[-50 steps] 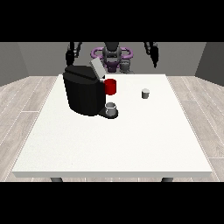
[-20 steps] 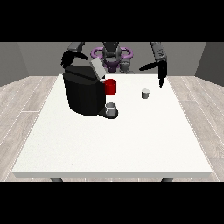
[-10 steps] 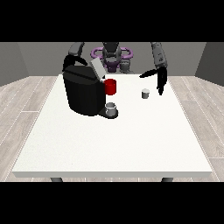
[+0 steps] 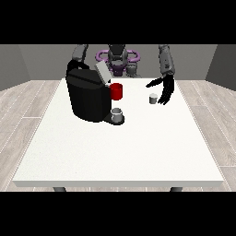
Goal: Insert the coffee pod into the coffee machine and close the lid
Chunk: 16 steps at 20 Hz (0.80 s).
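A black coffee machine stands at the table's left back, its grey lid tilted up and open, a red part at its front. A small grey cup sits on its drip base. The small grey coffee pod stands upright on the table to the right. The hand at the view's right hangs just right of the pod, fingers straight and pointing down, thumb spread toward the pod, not touching it. The hand at the view's left shows behind the machine's top, mostly hidden.
The white table stretches wide toward the camera in front of the machine and pod. The robot's torso stands behind the back edge. Wooden floor surrounds the table.
The hand at the view's right has come down from shoulder height and moved inward to just beside the pod. The hand at the view's left sank behind the machine.
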Each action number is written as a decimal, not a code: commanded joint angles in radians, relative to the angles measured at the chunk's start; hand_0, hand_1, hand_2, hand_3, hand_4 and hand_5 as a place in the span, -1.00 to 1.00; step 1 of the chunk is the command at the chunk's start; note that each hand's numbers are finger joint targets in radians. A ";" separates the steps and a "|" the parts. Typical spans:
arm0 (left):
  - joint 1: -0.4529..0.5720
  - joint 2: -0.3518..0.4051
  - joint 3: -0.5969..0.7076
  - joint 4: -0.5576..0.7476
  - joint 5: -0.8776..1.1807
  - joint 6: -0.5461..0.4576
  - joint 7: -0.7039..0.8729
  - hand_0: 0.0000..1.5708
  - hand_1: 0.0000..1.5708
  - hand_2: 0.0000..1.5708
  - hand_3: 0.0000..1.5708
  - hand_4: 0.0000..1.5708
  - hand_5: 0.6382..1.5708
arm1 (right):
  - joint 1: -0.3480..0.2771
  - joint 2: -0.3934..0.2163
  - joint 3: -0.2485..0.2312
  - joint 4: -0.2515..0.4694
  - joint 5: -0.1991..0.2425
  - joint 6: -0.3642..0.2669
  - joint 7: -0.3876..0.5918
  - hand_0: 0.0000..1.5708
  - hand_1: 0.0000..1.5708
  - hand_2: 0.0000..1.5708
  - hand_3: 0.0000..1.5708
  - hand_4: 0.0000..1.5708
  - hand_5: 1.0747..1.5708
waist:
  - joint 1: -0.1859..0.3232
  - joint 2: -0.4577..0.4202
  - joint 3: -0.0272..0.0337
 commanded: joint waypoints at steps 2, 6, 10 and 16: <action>-0.029 0.056 0.003 0.108 -0.063 0.015 -0.066 -0.22 -0.22 -0.06 -0.39 -1.00 1.00 | -0.010 0.023 0.041 -0.029 0.040 -0.028 0.002 -1.00 -1.00 -1.00 -1.00 -0.46 1.00 | -0.029 0.032 -0.0003; -0.086 0.066 -0.022 0.119 -0.109 0.010 -0.024 -0.24 -0.24 -0.09 -0.40 -1.00 1.00 | -0.033 -0.002 -0.006 0.021 -0.011 0.013 -0.001 -1.00 -1.00 -1.00 -1.00 -0.45 1.00 | -0.027 0.021 0.0002; -0.052 0.029 -0.073 0.138 -0.203 0.131 -0.073 -0.23 -0.23 -0.05 -0.38 -1.00 1.00 | -0.018 0.007 0.009 0.030 -0.001 -0.005 -0.028 -1.00 -1.00 -1.00 -1.00 -0.39 1.00 | -0.031 0.034 0.0001; -0.067 -0.007 -0.049 0.215 -0.243 0.272 -0.158 -0.13 -0.13 0.08 -0.17 -0.63 1.00 | -0.005 0.034 0.061 -0.023 0.017 -0.028 0.004 -1.00 -1.00 -1.00 -1.00 -0.33 1.00 | -0.051 0.042 -0.0003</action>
